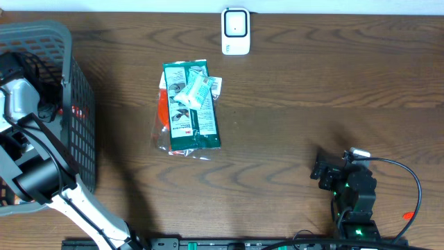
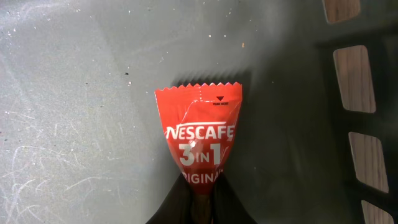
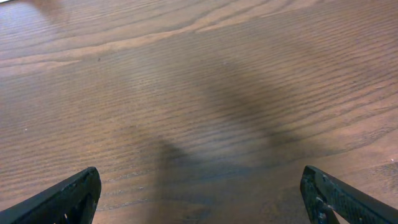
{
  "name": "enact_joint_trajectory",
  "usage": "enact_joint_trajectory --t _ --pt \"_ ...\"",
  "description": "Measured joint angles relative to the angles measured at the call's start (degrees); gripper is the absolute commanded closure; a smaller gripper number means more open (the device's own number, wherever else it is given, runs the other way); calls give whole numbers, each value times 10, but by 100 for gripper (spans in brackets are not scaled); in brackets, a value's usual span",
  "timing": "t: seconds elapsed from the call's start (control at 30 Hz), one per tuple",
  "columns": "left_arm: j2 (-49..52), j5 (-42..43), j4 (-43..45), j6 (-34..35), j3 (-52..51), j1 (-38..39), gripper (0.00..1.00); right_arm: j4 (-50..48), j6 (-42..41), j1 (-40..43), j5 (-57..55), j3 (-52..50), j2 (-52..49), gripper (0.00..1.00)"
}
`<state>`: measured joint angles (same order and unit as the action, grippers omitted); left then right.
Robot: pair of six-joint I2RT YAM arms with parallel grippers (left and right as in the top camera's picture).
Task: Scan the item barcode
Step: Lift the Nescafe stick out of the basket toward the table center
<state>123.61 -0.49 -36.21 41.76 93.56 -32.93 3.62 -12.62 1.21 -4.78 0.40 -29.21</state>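
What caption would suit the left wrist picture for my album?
Left gripper pinches a red Nescafe 3in1 sachet inside the grey basket.

Left gripper (image 2: pixel 199 202) pinches the red Nescafe sachet (image 2: pixel 200 134) by its lower end; grey basket floor (image 2: pixel 74 93) lies behind.

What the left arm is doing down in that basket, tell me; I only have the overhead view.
Observer: The left wrist view shows a red Nescafe 3 in 1 sachet, its lower end pinched in the shut left jaws.
Operator: Check the face you can see for a barcode.
Observer: None shows on it, only the brand print.
Operator: Now report the right jaws.
Observer: Wide open, with nothing between them, over bare wooden table.
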Motion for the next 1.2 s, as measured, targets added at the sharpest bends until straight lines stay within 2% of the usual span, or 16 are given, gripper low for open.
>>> enact_joint_trajectory --t 0.47,0.9,1.2 --pt "-31 52 -7 0 -1 1 93 0 0 0 0 0 0 1" --pt "-242 70 -5 0 -1 1 93 0 0 0 -2 0 0 1" --pt "-364 163 43 1 -1 1 92 -2 0 0 -2 0 0 1"
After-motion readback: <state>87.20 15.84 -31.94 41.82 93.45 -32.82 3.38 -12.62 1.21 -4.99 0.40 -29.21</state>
